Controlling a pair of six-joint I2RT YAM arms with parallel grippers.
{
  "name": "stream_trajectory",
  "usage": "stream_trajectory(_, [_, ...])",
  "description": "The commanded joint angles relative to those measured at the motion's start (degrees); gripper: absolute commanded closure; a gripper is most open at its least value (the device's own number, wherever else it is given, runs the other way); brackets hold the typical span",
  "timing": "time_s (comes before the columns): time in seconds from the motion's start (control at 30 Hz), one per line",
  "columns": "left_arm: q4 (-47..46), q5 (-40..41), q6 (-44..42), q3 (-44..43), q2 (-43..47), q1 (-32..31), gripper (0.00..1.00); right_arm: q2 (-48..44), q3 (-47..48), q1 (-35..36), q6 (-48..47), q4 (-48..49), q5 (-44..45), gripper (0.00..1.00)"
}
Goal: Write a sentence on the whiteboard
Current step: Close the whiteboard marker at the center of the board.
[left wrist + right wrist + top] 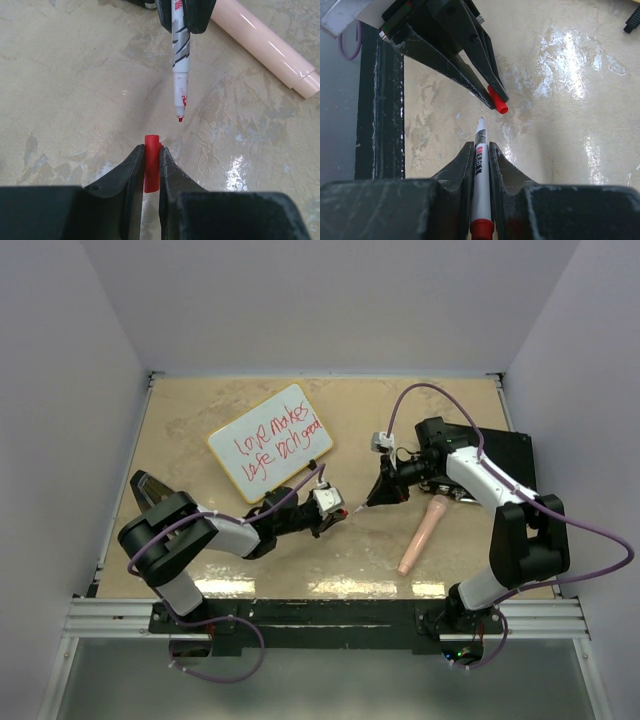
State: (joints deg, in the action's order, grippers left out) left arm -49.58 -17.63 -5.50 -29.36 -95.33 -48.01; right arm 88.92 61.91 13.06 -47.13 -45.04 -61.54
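Note:
The whiteboard (270,443) lies tilted at the back left of the table, with the sentence (278,437) on it in red, in two lines. My left gripper (151,147) is shut on a red marker cap (151,172), whose open end points forward. My right gripper (480,145) is shut on the barrel of a white marker (481,170). The marker's red tip (180,119) is bare and hangs a short way in front of the cap, apart from it. In the top view the two grippers face each other at mid-table, left gripper (338,510) and right gripper (374,501).
A pale pink cylinder (420,533) lies on the table to the right of the grippers, also visible from the left wrist camera (265,45). A black rectangular case (505,455) sits at the right edge under the right arm. A metal rail (320,615) runs along the near edge.

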Motion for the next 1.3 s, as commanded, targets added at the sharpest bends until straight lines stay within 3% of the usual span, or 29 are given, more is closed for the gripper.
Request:
stream_trajectory(0.0, [-8.7, -1.5, 2.4, 1.0, 1.5, 0.2, 1.00, 0.1, 1.3, 0.0, 1.6, 0.9, -2.4, 1.00])
stream_trajectory(0.6, [-16.9, -2.2, 8.5, 4.1, 1.4, 0.3, 1.00, -0.9, 0.1, -0.1, 7.8, 6.3, -1.4, 1.00])
stream_trajectory(1.27, [-18.8, -1.8, 11.6, 4.5, 0.8, 1.3, 1.00, -0.4, 0.0, 0.0, 8.1, 6.4, -1.4, 1.00])
